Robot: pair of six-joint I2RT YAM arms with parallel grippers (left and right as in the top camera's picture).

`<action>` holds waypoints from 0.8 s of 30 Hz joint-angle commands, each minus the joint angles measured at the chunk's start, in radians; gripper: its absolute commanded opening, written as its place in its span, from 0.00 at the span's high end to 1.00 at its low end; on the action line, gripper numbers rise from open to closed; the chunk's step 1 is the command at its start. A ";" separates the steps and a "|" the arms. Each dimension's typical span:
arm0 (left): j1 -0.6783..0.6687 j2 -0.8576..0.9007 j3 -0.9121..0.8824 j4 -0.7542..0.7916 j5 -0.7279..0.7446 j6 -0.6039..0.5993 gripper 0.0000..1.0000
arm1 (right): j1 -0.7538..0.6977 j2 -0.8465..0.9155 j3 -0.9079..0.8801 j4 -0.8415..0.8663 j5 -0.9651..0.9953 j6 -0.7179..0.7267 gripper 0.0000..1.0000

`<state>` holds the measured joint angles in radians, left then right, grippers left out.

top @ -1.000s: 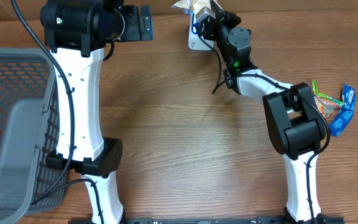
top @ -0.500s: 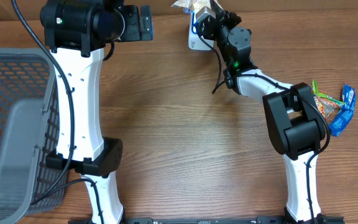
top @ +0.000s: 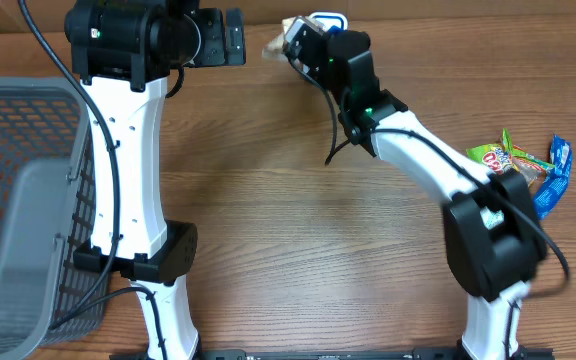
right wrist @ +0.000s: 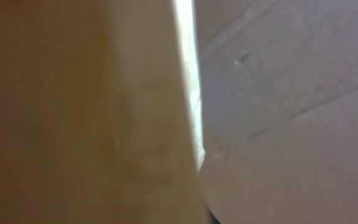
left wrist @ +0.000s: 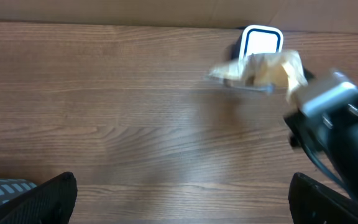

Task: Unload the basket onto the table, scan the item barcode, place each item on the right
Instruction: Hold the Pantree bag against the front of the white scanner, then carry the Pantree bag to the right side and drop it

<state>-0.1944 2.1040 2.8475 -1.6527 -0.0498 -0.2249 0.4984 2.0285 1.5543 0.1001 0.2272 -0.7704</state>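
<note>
**Right arm swung the packet off the scanner, toward 9 o'clock.**

Against a second before, we saw that the right gripper (top: 296,42) had carried the crumpled tan packet (top: 276,45) leftward, so the white, blue-rimmed scanner (top: 328,20) stood uncovered at 12 o'clock, with the packet just beside it on the 9 o'clock side. The right gripper's fingers were pinched tight on the packet, whose tan blur filled the left half of the right wrist view. The left gripper (top: 234,38) had not moved and its fingers stood wide apart with nothing between them. The brown wooden table (top: 288,220) carried a grey mesh basket (top: 8,110) at 9 o'clock and a blue snack wrapper (top: 553,180) beside a green snack packet (top: 503,158) at 3 o'clock. More of these two showed once the arm had stretched out. A plain brown board (left wrist: 104,11) edged the far side.
</note>
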 commanded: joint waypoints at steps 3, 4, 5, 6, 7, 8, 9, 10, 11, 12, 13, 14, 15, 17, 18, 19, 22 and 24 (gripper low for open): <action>0.004 0.000 0.001 0.004 -0.009 0.019 0.00 | 0.092 -0.251 0.018 -0.328 0.112 0.393 0.96; 0.004 0.000 0.001 0.004 -0.010 0.019 0.00 | 0.099 -0.273 0.018 -0.372 0.111 0.435 0.96; 0.004 0.000 0.001 0.004 -0.009 0.019 0.00 | 0.110 -0.325 0.018 -0.480 0.104 0.531 0.96; 0.004 0.000 0.001 0.004 -0.009 0.019 0.00 | 0.112 -0.354 0.018 -0.538 0.089 0.577 0.96; 0.004 0.000 0.001 0.004 -0.009 0.019 0.00 | 0.110 -0.412 0.018 -0.642 0.045 0.675 0.96; 0.004 0.000 0.001 0.004 -0.009 0.019 0.00 | 0.101 -0.437 0.018 -0.685 0.024 0.719 0.96; 0.004 0.000 0.001 0.004 -0.010 0.019 0.00 | 0.070 -0.497 0.018 -0.785 -0.020 0.834 0.96; 0.004 0.000 0.001 0.004 -0.009 0.019 0.00 | 0.049 -0.523 0.018 -0.832 -0.035 0.887 0.96; 0.004 0.000 0.001 0.004 -0.009 0.019 0.00 | -0.034 -0.587 0.018 -0.966 -0.057 0.990 0.96; 0.004 0.000 0.001 0.004 -0.009 0.019 0.00 | -0.077 -0.608 0.018 -1.014 -0.057 1.018 0.96; 0.004 0.000 0.001 0.004 -0.010 0.019 0.00 | -0.139 -0.631 0.018 -1.071 -0.060 1.045 0.96; 0.004 0.000 0.001 0.004 -0.010 0.019 0.00 | -0.202 -0.647 0.018 -1.116 -0.074 1.061 0.96; 0.004 0.000 0.001 0.004 -0.009 0.019 0.00 | -0.303 -0.660 0.018 -1.175 -0.116 1.064 0.96; 0.004 0.000 0.001 0.004 -0.010 0.019 0.00 | -0.428 -0.659 0.018 -1.242 -0.153 1.076 0.96; 0.004 0.000 0.001 0.004 -0.009 0.019 0.00 | -0.535 -0.644 0.017 -1.300 -0.143 1.118 0.96; 0.004 0.000 0.001 0.004 -0.009 0.019 0.00 | -0.603 -0.629 0.016 -1.327 -0.144 1.124 0.96; 0.004 0.000 0.001 0.004 -0.009 0.019 0.00 | -0.790 -0.555 0.014 -1.359 -0.159 1.123 0.96; 0.004 0.000 0.001 0.004 -0.009 0.019 0.00 | -0.858 -0.505 0.009 -1.360 -0.194 1.123 0.96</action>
<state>-0.1944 2.1040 2.8468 -1.6524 -0.0502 -0.2249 -0.2550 1.4487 1.5688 -1.2594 0.0967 0.3126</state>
